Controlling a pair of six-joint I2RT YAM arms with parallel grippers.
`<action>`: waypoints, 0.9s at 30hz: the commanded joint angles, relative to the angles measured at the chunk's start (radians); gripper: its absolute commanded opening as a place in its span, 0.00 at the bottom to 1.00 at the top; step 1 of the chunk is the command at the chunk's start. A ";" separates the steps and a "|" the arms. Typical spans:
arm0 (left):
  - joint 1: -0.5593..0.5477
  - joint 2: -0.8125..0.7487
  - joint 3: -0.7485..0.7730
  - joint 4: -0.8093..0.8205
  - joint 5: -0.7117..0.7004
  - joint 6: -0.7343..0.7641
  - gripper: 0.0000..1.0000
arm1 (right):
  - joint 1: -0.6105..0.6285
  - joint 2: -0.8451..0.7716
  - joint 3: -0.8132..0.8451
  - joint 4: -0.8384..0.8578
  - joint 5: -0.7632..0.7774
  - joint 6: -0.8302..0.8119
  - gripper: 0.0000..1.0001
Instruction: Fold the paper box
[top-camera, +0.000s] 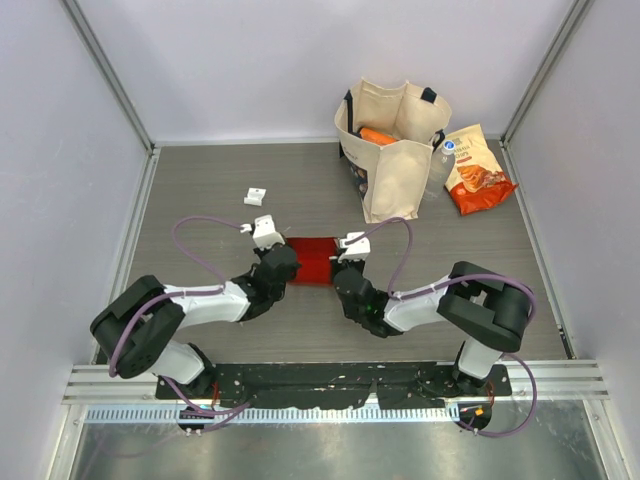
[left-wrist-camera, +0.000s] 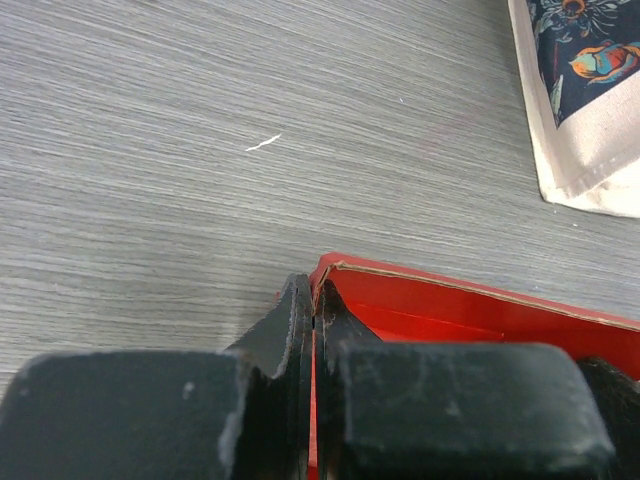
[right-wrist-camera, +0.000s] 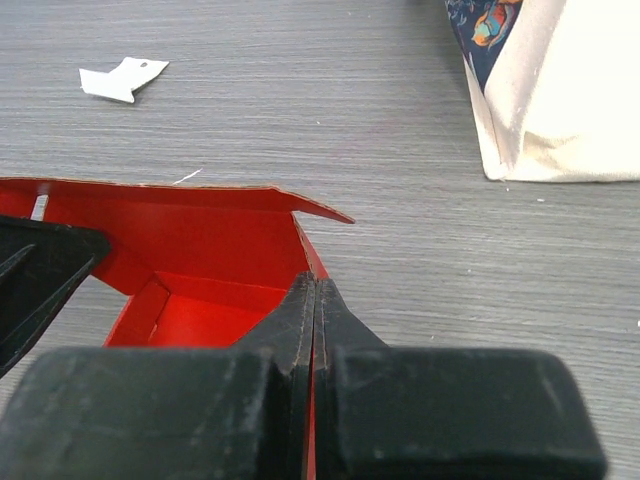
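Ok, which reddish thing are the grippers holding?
The bright red thin-card paper box, pinched by the left gripper and right gripper; the orange-red crinkly snack bag lies untouched near the beige cloth tote bag.

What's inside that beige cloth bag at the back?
An orange item shows in the bag's open top; what it is, I cannot tell. Anything deeper is hidden by the cloth sides.

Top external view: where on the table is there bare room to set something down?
Free: grey table back left, left of the white scrap, and in front of the orange-red snack bag. Crowded: centre, where left gripper and right gripper pinch the red card paper box; back right, around the beige cloth tote bag.
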 joint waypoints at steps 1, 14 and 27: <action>-0.003 -0.024 -0.014 0.058 -0.040 0.055 0.00 | 0.001 -0.007 -0.040 0.090 0.069 0.072 0.01; -0.045 -0.061 -0.003 0.003 -0.035 0.106 0.00 | 0.000 -0.080 0.047 -0.335 -0.008 0.396 0.00; -0.067 -0.058 -0.015 0.001 -0.017 0.013 0.00 | 0.004 0.041 0.192 -0.610 0.106 0.669 0.00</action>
